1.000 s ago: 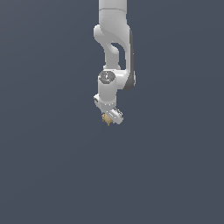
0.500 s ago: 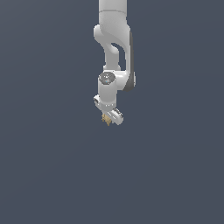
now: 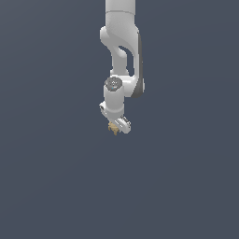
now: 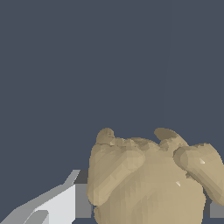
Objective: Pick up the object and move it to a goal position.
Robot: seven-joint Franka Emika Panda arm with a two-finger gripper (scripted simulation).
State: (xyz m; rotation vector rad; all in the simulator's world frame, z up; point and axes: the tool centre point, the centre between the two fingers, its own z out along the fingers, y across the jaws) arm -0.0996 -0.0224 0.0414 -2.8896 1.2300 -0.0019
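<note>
The object [image 3: 113, 128] is a tiny tan, jagged lump at the tip of my white gripper [image 3: 116, 127], near the middle of the exterior view. The gripper hangs from the white arm [image 3: 122, 42] that comes down from the top. In the wrist view the object [image 4: 148, 179] fills the near field as a golden-brown lumpy mass, pressed between the fingers; one grey-white finger [image 4: 65, 202] shows beside it. The gripper is shut on the object. Whether the object rests on the surface or hangs above it cannot be told.
A plain dark grey-blue surface [image 3: 56, 177] fills all the rest of both views. No other object, container or edge shows.
The arm and gripper with the object have shifted only very slightly; the grip is unchanged.
</note>
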